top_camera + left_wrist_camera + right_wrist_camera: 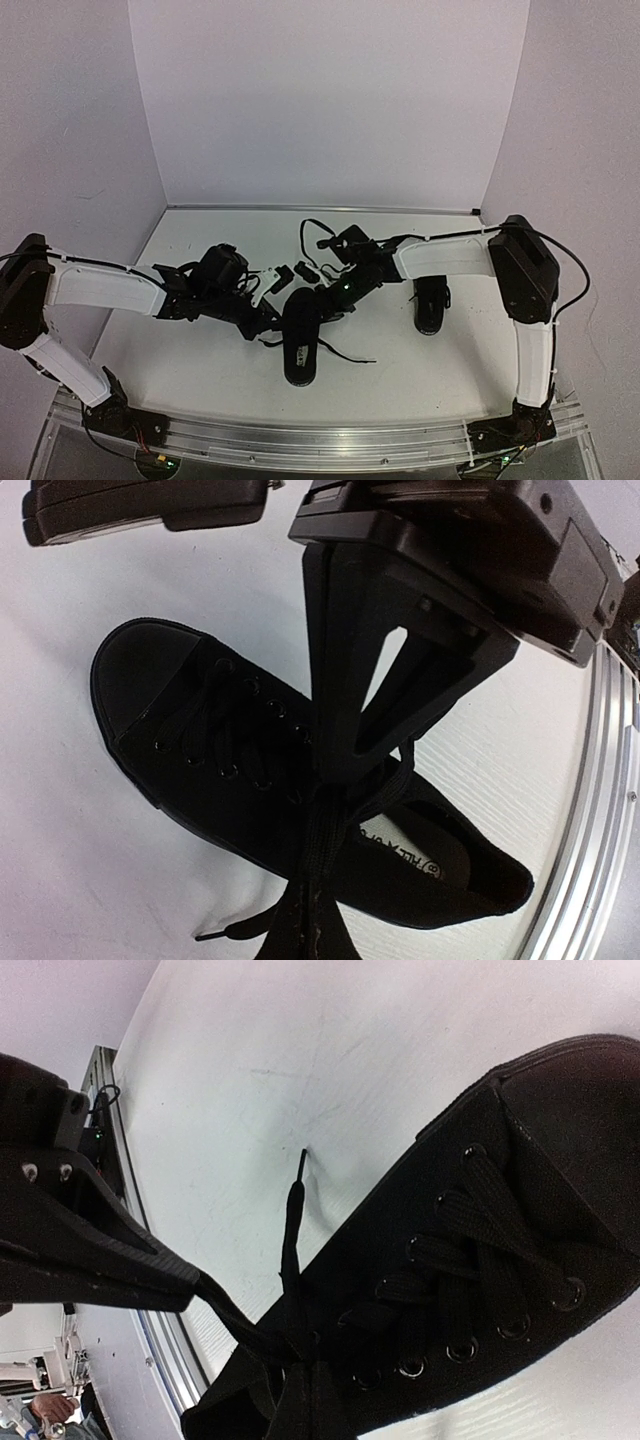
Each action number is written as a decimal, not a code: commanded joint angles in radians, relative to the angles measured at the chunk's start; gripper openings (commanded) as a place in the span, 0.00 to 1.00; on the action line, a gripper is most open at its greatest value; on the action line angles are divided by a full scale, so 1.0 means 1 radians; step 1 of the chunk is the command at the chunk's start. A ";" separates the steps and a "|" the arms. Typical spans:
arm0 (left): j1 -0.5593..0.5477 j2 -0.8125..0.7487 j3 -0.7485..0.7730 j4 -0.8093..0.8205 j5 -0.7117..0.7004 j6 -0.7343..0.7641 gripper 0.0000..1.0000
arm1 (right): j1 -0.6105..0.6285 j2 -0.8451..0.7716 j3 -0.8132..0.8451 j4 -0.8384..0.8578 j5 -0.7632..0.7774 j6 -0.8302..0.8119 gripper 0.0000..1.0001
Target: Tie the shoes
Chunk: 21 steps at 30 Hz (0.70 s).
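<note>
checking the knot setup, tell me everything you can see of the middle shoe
The middle shoe is an all-black low sneaker, canvas-looking, with eyelets and a pale label inside. It sits upright on the white table, toe toward the back wall. Its laces are threaded but untied; the left gripper and right gripper each pinch one, ends trailing on the table.

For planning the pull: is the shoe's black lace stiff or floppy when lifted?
Probably floppy: the lace trails limp across the table. Likely light, being thin and flat. Pulling it may drag the shoe over the smooth surface.
</note>
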<state>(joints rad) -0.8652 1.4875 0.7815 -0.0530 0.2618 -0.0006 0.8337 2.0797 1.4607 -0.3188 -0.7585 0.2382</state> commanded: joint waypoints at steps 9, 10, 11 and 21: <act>0.014 -0.002 -0.006 -0.011 0.011 -0.001 0.00 | -0.015 -0.107 -0.070 0.030 0.034 0.026 0.00; 0.014 -0.005 -0.008 -0.012 0.010 -0.001 0.00 | -0.018 -0.115 -0.080 0.039 0.033 0.031 0.00; 0.015 -0.007 -0.008 -0.014 0.008 -0.001 0.00 | -0.022 -0.124 -0.091 0.047 0.032 0.036 0.00; 0.015 0.000 -0.001 -0.022 0.008 0.004 0.00 | -0.032 -0.150 -0.148 0.142 0.001 0.092 0.00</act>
<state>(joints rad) -0.8551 1.4937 0.7773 -0.0717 0.2665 -0.0006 0.8062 1.9768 1.3327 -0.2422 -0.7434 0.2935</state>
